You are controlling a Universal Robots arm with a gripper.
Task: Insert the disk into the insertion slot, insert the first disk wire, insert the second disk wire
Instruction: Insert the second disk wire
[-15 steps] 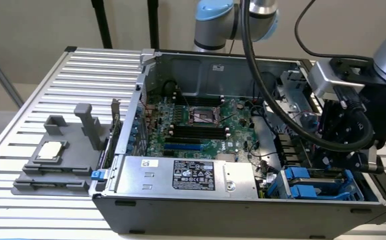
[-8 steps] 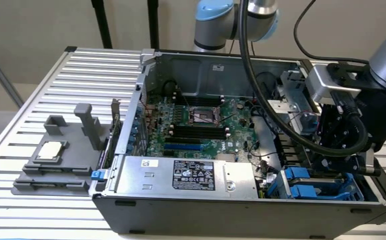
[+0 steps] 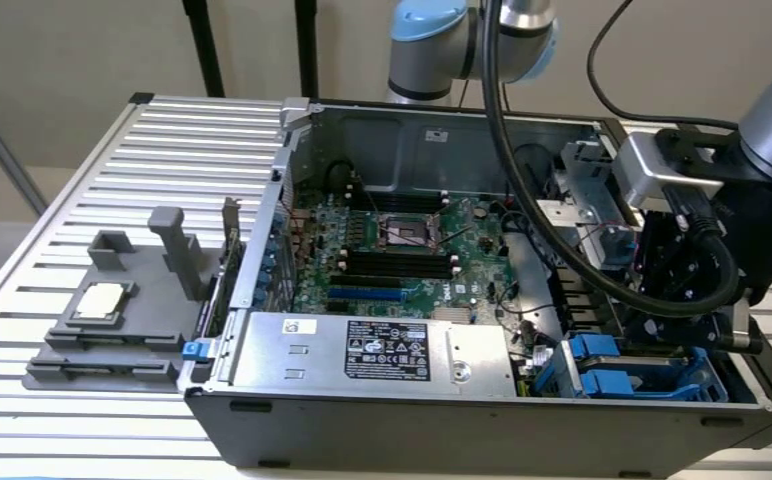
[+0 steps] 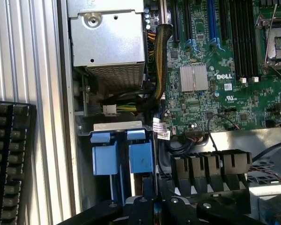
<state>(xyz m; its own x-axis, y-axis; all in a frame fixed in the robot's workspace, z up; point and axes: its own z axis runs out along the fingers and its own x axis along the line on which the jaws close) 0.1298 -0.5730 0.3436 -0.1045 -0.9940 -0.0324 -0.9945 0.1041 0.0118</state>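
The insertion slot (image 3: 622, 372) sits in the open computer case's front corner, on the exterior view's right, marked by bright blue plastic tabs and rails. In the wrist view its two blue tabs (image 4: 122, 157) stand side by side under a pale metal lip. My gripper (image 3: 686, 318) hangs just above and behind this bay, and its black body (image 4: 150, 208) shows close to the blue tabs. The disk with its white label is hidden. Dark cables (image 4: 215, 123) lie on the board beside the bay.
A silver power supply with a black label (image 3: 373, 350) fills the case's front. Behind it lies the green motherboard (image 3: 400, 250). A grey plastic stand with posts (image 3: 126, 300) is on the slatted table (image 3: 159, 150). A black keyboard (image 4: 9, 159) lies beside the case.
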